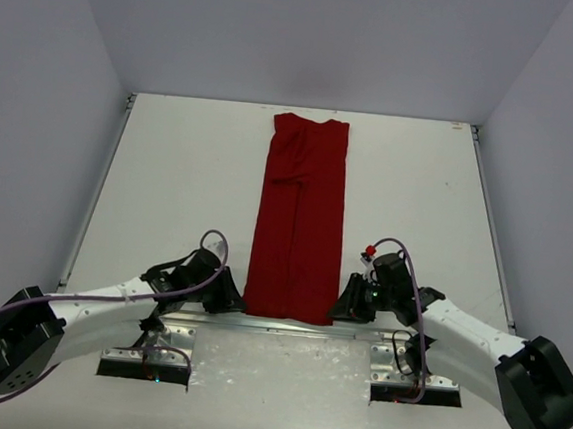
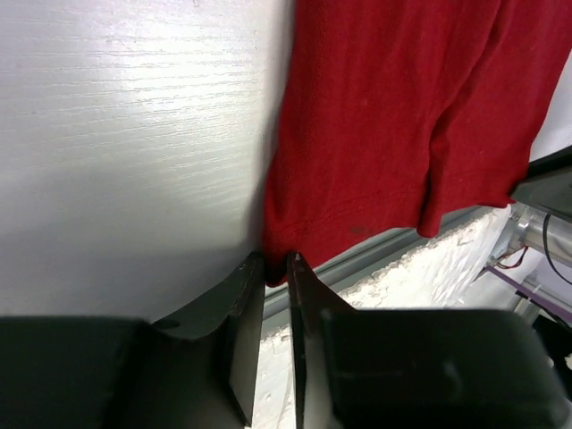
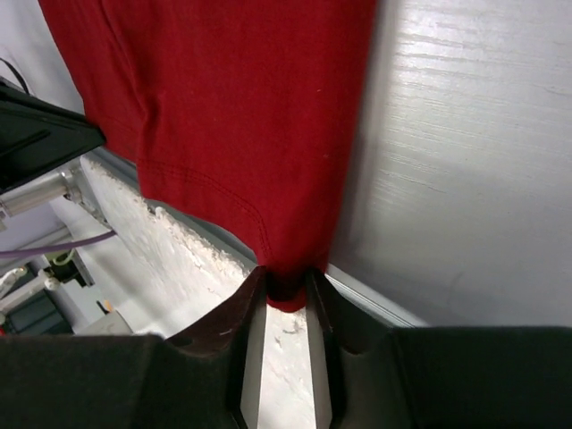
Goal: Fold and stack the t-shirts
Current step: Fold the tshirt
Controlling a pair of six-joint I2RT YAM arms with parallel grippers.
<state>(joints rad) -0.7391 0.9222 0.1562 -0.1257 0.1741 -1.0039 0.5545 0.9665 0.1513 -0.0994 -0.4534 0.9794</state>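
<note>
The dark red t-shirt (image 1: 299,226) lies folded into a long narrow strip down the middle of the table, from the far edge to the near edge. My left gripper (image 1: 233,298) is shut on its near left corner, with cloth (image 2: 375,116) pinched between the fingertips (image 2: 253,273). My right gripper (image 1: 341,310) is shut on the near right corner; the hem (image 3: 223,134) bunches between its fingers (image 3: 315,290). Both corners hang slightly over the table's front edge. The neck tag is not visible.
The white table (image 1: 169,184) has a metal rail (image 1: 287,325) along its near edge, under the shirt's hem. Grey walls stand close on the left, right and back. Cables loop over both arms.
</note>
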